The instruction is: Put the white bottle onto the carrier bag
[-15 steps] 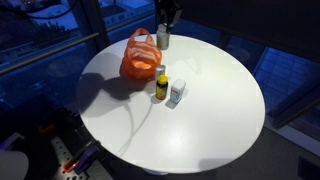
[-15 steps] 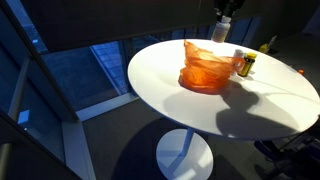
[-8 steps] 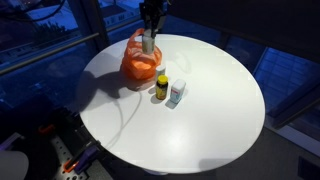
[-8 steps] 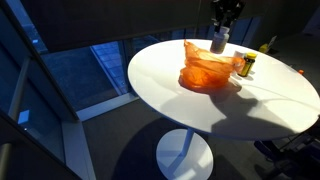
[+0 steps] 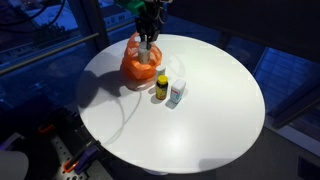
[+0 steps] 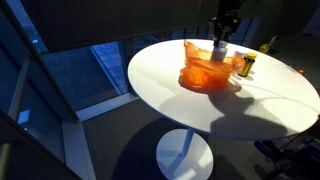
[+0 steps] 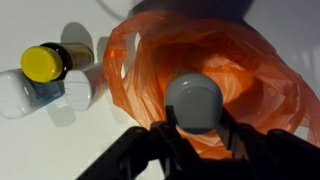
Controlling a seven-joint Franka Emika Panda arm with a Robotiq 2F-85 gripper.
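My gripper (image 7: 196,122) is shut on the white bottle (image 7: 194,101), seen from above as a grey-white round cap. It hangs partway inside the orange carrier bag (image 7: 255,75). In both exterior views the bottle (image 5: 147,43) (image 6: 219,48) is held upright partway inside the bag (image 5: 135,65) (image 6: 203,69), which lies crumpled at the far side of the round white table (image 5: 210,100). I cannot tell whether the bottle's base touches the bag.
A dark bottle with a yellow cap (image 5: 161,87) (image 7: 45,64) and a pale bluish-white small container (image 5: 177,94) (image 7: 25,96) stand next to the bag. The table edge (image 6: 150,95) is close behind the bag. Dark windows surround the table.
My gripper has carried the white bottle from beside the bag's far edge to over the bag and lowered it partway into the bag.
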